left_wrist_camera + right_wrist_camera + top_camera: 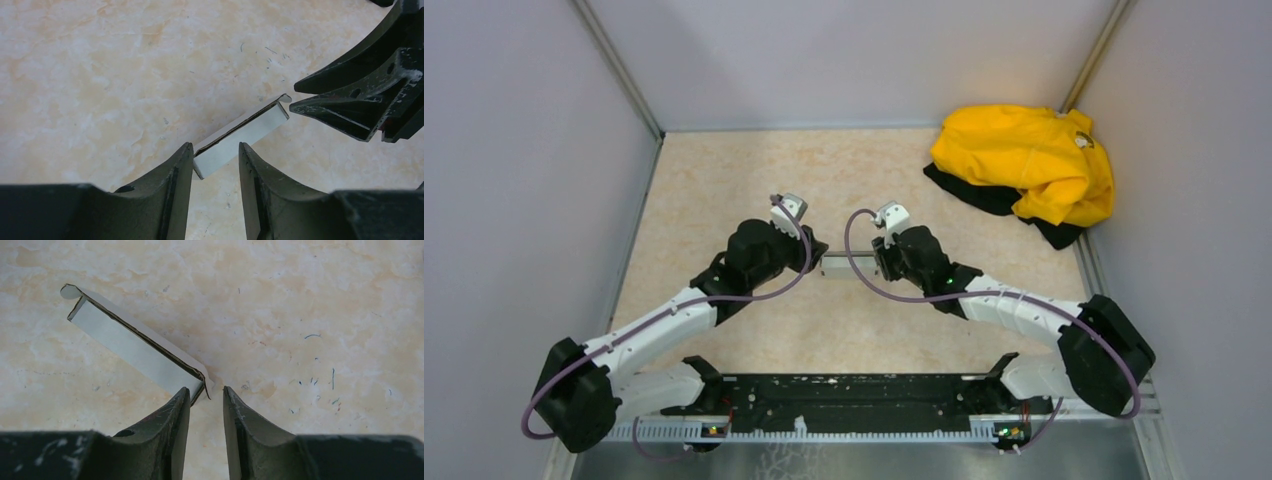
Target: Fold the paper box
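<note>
Top view, left to right: grey walls (514, 150) close in the table (724, 180) on three sides. A black rail (854, 400) runs along the bottom edge between the arm bases. A yellow garment (1024, 160) is heaped over a black cloth (984, 195) in the upper right corner, well apart from the work. The paper box (844, 265) lies flat on the table at frame centre, with a tool at each end, so each tool crowds the end far from the other. Table top is beige and marbled, with fine scratches and dark specks. The box is thin pale grey-white cardboard, long and narrow in shape. It has a dark raw edge along the seam and a small rounded tab curling up at one end. Tool fingers are black, curved and tapering, scuffed with white marks. Left tool (215, 150): jaws partly open. The box's near end sits in the gap against the finger at frame left, with daylight showing to the other finger, so it isn't clamped. Right tool (205, 390): jaws partly open, narrower. The box corner rests at the tip of the frame-left finger and a small flap edge pokes into the gap. The other finger is clear of the box, so nothing is gripped.
</note>
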`<state>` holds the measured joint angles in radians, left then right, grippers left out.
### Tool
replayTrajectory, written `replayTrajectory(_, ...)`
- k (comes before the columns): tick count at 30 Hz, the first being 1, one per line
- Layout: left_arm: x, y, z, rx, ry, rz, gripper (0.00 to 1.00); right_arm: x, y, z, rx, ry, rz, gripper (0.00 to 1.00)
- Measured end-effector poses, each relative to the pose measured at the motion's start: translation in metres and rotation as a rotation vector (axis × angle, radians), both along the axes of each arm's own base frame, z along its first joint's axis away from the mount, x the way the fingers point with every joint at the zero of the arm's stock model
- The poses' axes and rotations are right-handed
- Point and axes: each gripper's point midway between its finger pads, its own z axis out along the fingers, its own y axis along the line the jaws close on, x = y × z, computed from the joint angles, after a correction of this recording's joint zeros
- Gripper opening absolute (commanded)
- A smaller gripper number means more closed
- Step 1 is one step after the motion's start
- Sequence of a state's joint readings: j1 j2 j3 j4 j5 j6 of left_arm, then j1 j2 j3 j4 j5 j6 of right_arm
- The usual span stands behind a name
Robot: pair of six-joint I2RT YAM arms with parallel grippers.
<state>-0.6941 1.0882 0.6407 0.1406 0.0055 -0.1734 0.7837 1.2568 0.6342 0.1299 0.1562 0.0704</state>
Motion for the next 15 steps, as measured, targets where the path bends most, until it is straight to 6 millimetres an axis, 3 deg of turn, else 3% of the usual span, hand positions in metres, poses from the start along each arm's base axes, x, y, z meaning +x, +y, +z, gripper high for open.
replayTrajectory(15,-0.006,0.013,-0.021,0.048,0.014,0.023,0.49,0.005,0.003,-0.003,-0.008,-0.005,0.001,0.23)
